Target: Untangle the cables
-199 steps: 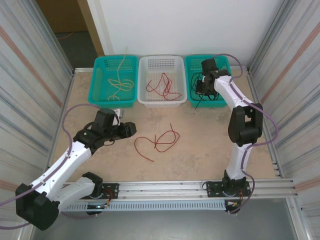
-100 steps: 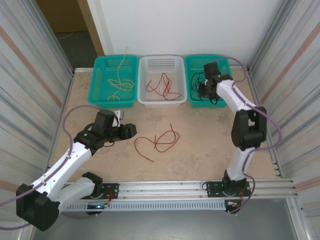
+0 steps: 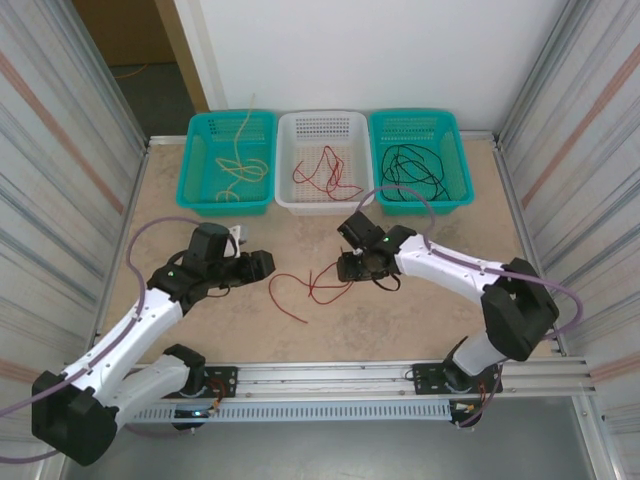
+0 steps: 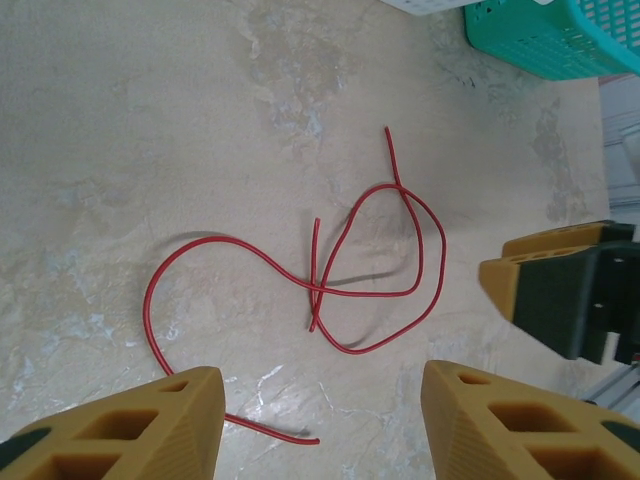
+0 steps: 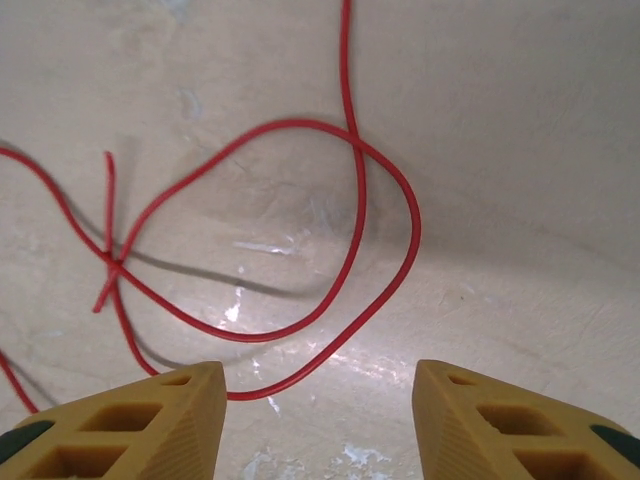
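Your right pincer (image 5: 318, 388) hangs wide and empty just above the counter (image 3: 400, 320), and the rounded loop of the loose red cable (image 5: 300, 250) lies directly ahead of and beneath its fingers. The strand crosses over itself off to the left in the right wrist view. Your left pincer (image 4: 322, 395) is about as wide and also holds nothing. The cable's free tail ends just beside its left finger, and the crossing and loop lie further out in front. From overhead, the red cable (image 3: 315, 285) runs roughly left to right between the two pincers, tail toward the left arm and loop toward the right. I judge the right arm the nearer one, since it is already over the loop. A second ago the right arm was reaching into the right teal basket (image 3: 425, 206) at the back. It has since swung down to the middle of the counter and opened, leaving the black cables (image 3: 415, 170) in that basket, while the left arm has barely shifted.
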Action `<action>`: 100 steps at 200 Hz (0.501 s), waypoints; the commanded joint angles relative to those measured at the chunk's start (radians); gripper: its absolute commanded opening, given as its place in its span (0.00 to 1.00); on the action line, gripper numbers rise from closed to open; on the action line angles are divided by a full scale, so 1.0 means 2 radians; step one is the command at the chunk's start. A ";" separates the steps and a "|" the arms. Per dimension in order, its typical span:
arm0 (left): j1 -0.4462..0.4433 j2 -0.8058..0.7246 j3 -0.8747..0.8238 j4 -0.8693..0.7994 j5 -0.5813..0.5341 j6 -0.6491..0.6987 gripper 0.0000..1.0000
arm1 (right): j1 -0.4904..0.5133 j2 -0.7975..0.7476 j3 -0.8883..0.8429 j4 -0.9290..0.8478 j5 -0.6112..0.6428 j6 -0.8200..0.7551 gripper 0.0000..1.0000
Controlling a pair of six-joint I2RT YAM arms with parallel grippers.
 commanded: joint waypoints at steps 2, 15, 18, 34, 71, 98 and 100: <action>0.004 -0.002 0.017 0.011 0.016 -0.008 0.55 | -0.023 0.017 -0.008 0.005 -0.004 0.058 0.53; 0.004 -0.007 0.014 0.010 0.015 -0.010 0.55 | -0.041 0.030 -0.022 0.043 -0.062 0.065 0.52; 0.004 -0.008 0.013 0.009 0.014 -0.010 0.55 | -0.044 0.032 -0.023 0.049 -0.069 0.067 0.52; 0.004 -0.014 0.007 0.008 0.010 -0.012 0.55 | -0.052 0.053 -0.026 0.070 -0.093 0.077 0.48; 0.004 -0.013 0.007 0.007 0.013 -0.012 0.56 | -0.057 0.077 -0.023 0.078 -0.092 0.086 0.37; 0.004 -0.003 0.017 0.007 0.015 -0.006 0.56 | -0.062 0.063 -0.032 0.087 -0.087 0.088 0.14; 0.004 -0.002 0.017 0.007 0.015 -0.006 0.56 | -0.062 0.061 -0.032 0.088 -0.087 0.088 0.12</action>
